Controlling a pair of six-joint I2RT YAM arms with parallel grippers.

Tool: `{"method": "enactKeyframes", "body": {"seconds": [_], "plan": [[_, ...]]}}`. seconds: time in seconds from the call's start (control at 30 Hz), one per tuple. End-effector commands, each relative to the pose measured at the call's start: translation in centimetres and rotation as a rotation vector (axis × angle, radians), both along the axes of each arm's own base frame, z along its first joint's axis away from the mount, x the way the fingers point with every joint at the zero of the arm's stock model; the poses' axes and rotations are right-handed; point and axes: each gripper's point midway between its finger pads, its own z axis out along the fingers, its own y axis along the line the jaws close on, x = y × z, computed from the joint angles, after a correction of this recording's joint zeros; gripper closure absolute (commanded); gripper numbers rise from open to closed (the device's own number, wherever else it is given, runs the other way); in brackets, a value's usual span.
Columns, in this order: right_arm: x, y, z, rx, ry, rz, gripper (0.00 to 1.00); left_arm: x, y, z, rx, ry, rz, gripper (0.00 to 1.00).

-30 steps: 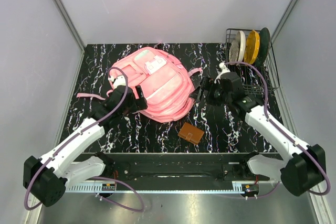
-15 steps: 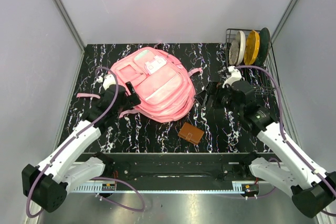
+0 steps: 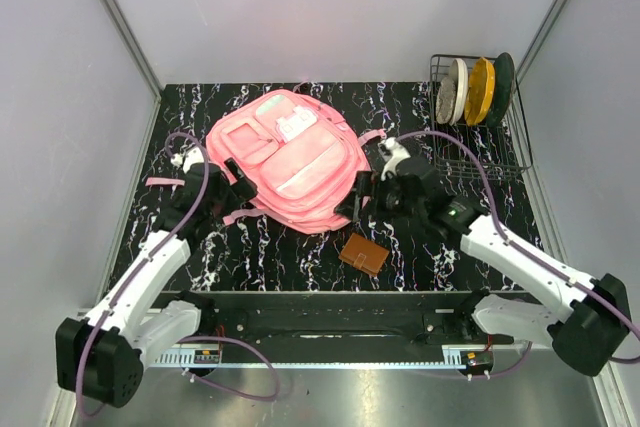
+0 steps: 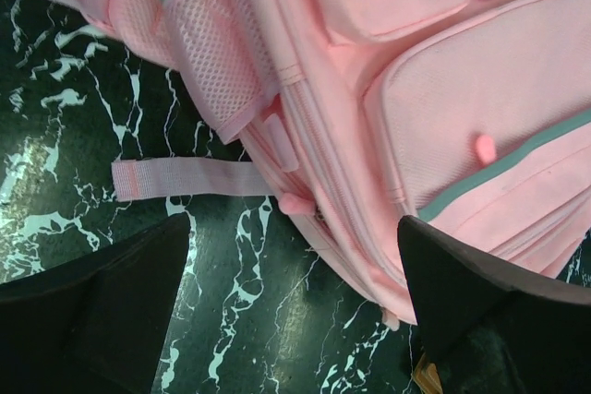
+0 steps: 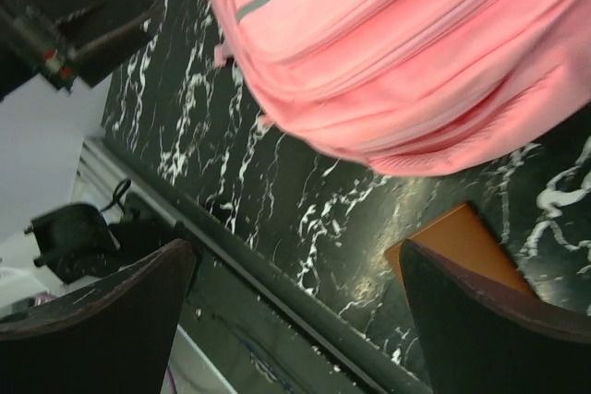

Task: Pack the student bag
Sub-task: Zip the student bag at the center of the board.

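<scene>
Swinging the right gripper (image 3: pixel 352 197) in from three o'clock to the student bag (image 3: pixel 290 157) lying mid-table, backing the left gripper (image 3: pixel 228 182) toward nine o'clock. Holding both pincers apart, empty. Advisably pinning fabric, then tugging the zip pull (image 4: pixel 294 203) before fetching the brown wallet (image 3: pixel 364 253).

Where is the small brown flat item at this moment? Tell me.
In the top view, the small brown flat item lies on the table, slightly right of centre. It is just in front of the student bag, not touching it.
</scene>
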Motion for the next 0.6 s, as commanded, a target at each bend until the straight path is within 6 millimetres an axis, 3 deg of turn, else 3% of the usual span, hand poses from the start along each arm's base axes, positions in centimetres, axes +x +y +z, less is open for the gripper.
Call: {"method": "enactKeyframes", "body": {"seconds": [0.0,0.23,0.4,0.5,0.57], "plan": [[-0.6,2.6,0.5,0.022,0.006,0.005,0.00,0.9,-1.5,-0.9,-0.138,-0.012,-0.073,0.01],[-2.4,5.2,-0.6,0.034,0.031,0.029,0.00,2.2,-1.5,-2.6,-0.114,0.013,-0.083,0.01],[-3.8,7.6,-1.2,0.026,0.042,0.085,0.00,4.2,-2.3,-1.4,-0.129,-0.047,-0.108,0.01],[-4.3,8.9,-1.7,0.016,0.050,0.102,0.00,5.4,-2.4,-1.4,-0.117,-0.039,-0.111,0.07],[-4.4,9.7,-2.1,0.011,0.055,0.100,0.01,6.2,-2.9,-1.6,-0.129,-0.041,-0.128,0.17]]}}
